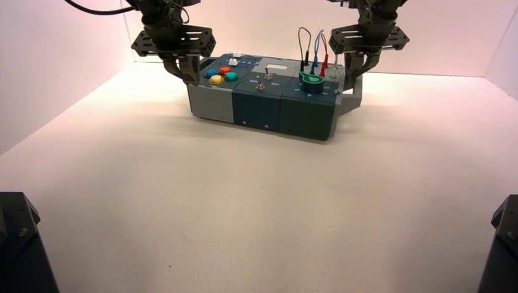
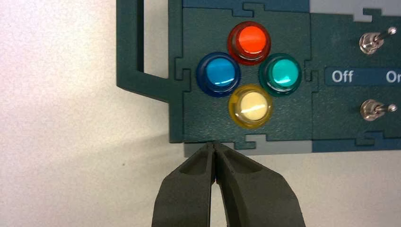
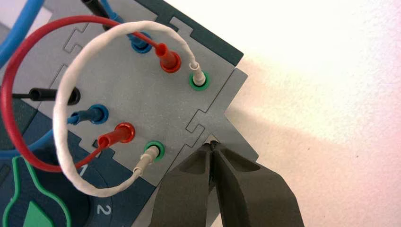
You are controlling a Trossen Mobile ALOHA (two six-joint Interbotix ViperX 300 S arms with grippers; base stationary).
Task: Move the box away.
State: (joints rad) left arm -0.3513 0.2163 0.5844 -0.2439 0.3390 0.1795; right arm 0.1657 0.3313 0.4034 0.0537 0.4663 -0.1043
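Bright table glare, soft shadows, slight blur

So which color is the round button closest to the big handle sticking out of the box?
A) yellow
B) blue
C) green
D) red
B: the left wrist view shows the blue button sitting nearest the handle, with the others farther over.

Pale table (image 1: 244, 207) between plain whitish walls (image 1: 440, 36)

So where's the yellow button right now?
In the left wrist view, the yellow round button sits between the blue and green ones, opposite the red, near the left claw.
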